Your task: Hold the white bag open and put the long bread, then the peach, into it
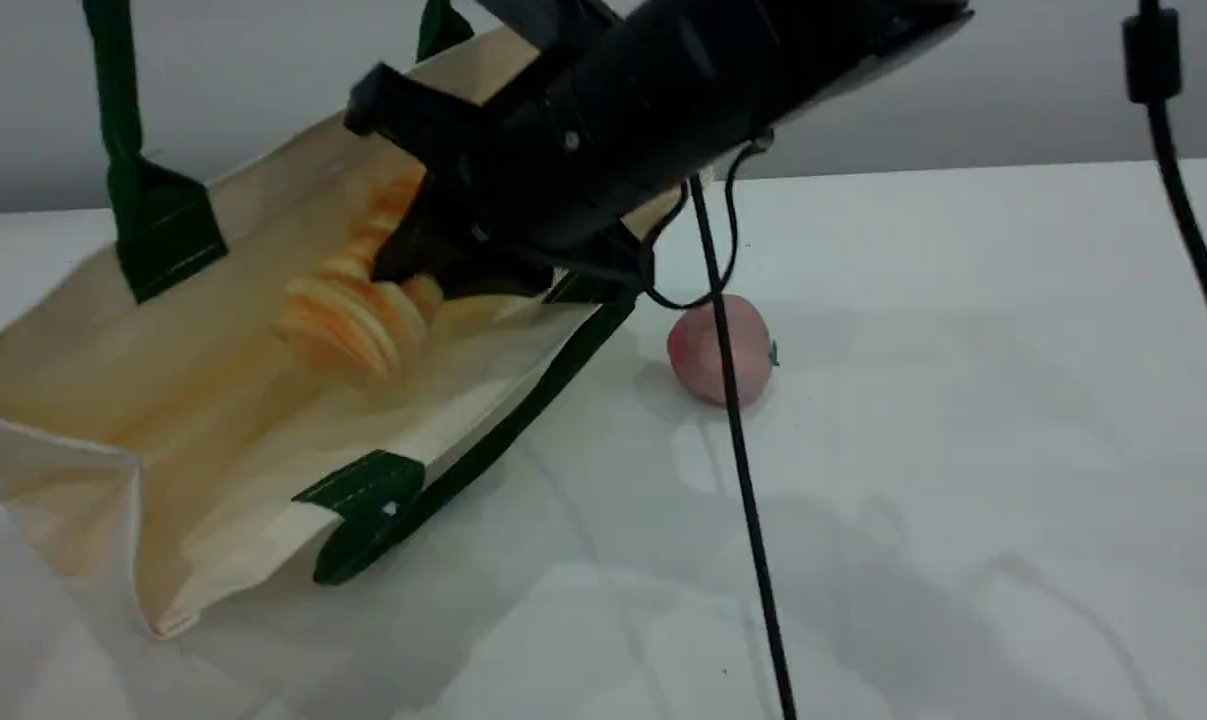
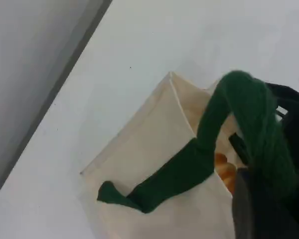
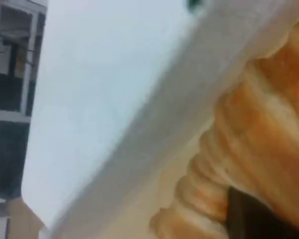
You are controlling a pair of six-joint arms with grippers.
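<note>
Left hand [image 2: 269, 196] pinches the green handle [image 2: 249, 114] high to hold the white bag [image 1: 193, 400] agape; right hand [image 1: 433, 255], inside it, clamps the long bread [image 1: 348, 320] for release; the peach [image 1: 708, 350] sits just right on the counter [image 1: 963, 400].

This looks like a robotics lab bench: a bare, smooth white tabletop [image 1: 963, 400] against a plain grey wall [image 1: 1013, 90], a bulky black robot arm [image 1: 663, 110] reaching over it, thin black cables [image 1: 753, 520] hanging down.

Cool, soft, rather dim light. The surface [image 1: 1013, 420] shows pale sheen and diffuse grey shadows toward 6 o'clock. The long bread [image 1: 353, 320] smears with blur; the right wrist view is unfocused throughout.
</note>
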